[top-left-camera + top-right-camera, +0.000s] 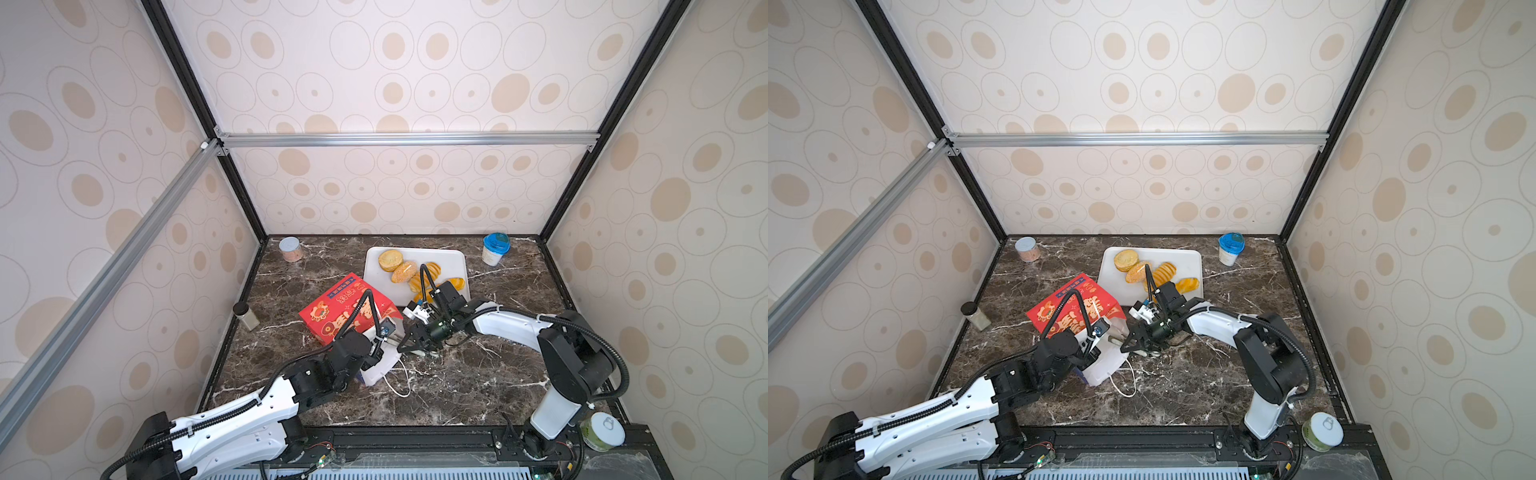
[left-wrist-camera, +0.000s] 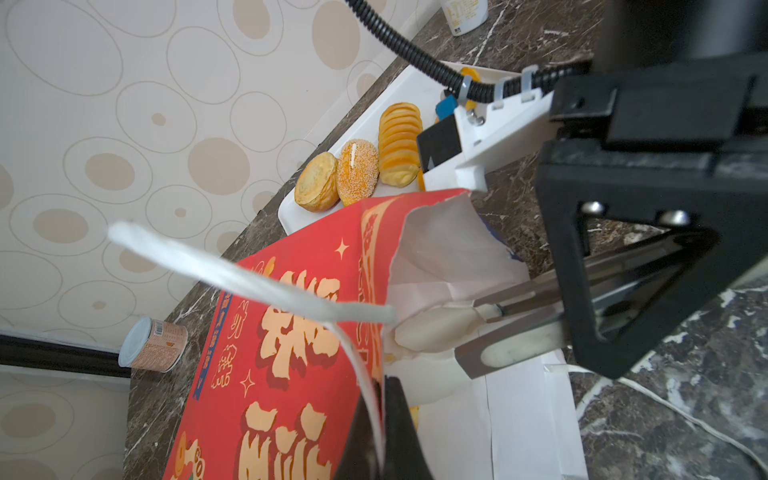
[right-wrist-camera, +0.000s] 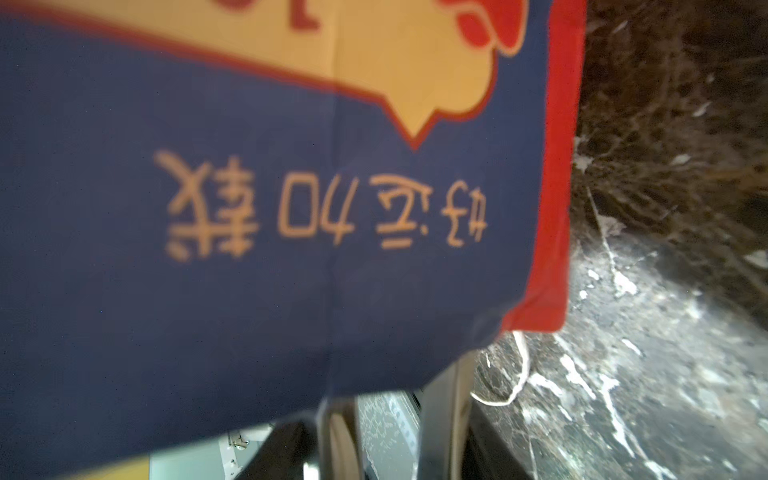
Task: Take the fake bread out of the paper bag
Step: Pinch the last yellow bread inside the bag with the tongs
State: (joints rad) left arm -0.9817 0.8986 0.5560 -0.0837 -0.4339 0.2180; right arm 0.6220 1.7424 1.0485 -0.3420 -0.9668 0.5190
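Currently the paper bag (image 1: 336, 309) lies on its side on the table (image 1: 478, 374), with its white-lined mouth turned toward the robot's side, just beside the white tray (image 1: 453, 259). Most of the fake bread (image 1: 390, 259) is already out and sits in a cluster on that tray. I count at least four pieces, and the right arm hides part of them. A small sliver of yellow shows inside the mouth in the left wrist view. I judge that one piece may be left inside, but I cannot be sure.

The left gripper (image 2: 384, 415) has its fingers pressed together on the rim of the bag, right where the cord handle (image 2: 232, 276) comes out. The right gripper (image 2: 469, 328) is at the mouth with its fingers a little spread and, as far as I can see, nothing between them.

What worries me is this: the rim looks crumpled and ragged, so if the right fingers close on the lining instead of on bread, the paper can tear. The bag is held only at one edge — a push from the right can slide or turn it. The right wrist view is filled by the blue side of the bag, so I am nearly blind there. Also the right arm passes over the near edge of the tray and could knock a piece off.
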